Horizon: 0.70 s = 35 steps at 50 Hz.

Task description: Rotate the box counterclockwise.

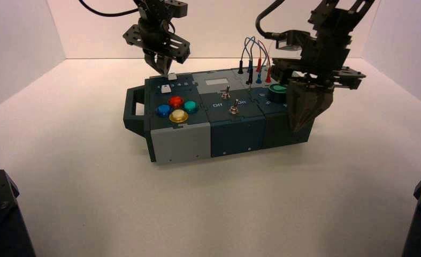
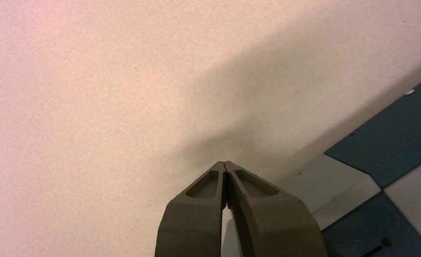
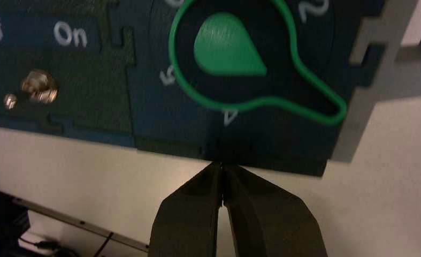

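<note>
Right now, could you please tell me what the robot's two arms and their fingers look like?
Both arms are black, built of angular brackets and blocky joints, each with a black cable looping off its upper part. The left gripper and the right gripper carry long, tapering, dark olive-grey fingers with shallow oval recesses near the tips. No lettering is visible on either.

Tabletop (image 1: 90, 187): plain white, matte, running wide from the near edge to the far walls.
Back wall (image 1: 219, 32): white, bare, meeting the tabletop in a straight seam.
Left wall (image 1: 15, 48): white, angled inward toward the back corner.
Right wall (image 1: 406, 53): white, angled the same way on the other side.
Light: soft and warm, pinkish on the white, with diffuse shadows on the tabletop.
Near corners: dark shapes (image 1: 2, 214) at both lower edges.
</note>
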Each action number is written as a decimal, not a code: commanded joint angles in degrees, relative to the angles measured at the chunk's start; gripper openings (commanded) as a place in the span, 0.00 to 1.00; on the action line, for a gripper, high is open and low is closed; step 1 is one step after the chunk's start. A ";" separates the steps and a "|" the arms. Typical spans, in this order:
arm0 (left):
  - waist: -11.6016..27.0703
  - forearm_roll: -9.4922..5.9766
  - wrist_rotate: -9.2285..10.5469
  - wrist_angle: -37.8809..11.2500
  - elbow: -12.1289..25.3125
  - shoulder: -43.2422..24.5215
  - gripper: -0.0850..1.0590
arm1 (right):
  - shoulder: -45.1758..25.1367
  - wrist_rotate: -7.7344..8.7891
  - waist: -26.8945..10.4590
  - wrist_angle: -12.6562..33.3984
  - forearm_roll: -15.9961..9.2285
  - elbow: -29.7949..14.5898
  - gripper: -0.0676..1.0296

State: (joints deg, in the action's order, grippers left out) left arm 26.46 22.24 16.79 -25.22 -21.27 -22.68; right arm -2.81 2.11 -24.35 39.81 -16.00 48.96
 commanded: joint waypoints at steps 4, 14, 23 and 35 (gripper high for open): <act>1.32 0.09 -0.09 0.26 0.09 1.23 0.05 | -1.41 -0.09 -0.18 -1.41 -0.26 -1.32 0.04; 2.29 0.09 -0.18 -0.35 -0.79 1.32 0.05 | -3.25 -0.09 -0.09 -3.16 -0.18 -1.23 0.04; 2.64 0.09 -1.05 -1.41 -1.23 1.49 0.05 | -3.25 -0.09 0.00 -4.04 -0.18 -1.58 0.04; 3.52 0.09 -1.67 -1.93 -2.02 1.67 0.05 | -2.72 -0.09 0.97 -4.66 0.18 -2.90 0.04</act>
State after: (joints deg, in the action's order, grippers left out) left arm 28.04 22.50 15.47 -26.63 -22.68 -22.41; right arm -6.68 1.85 -24.08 36.65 -15.91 48.60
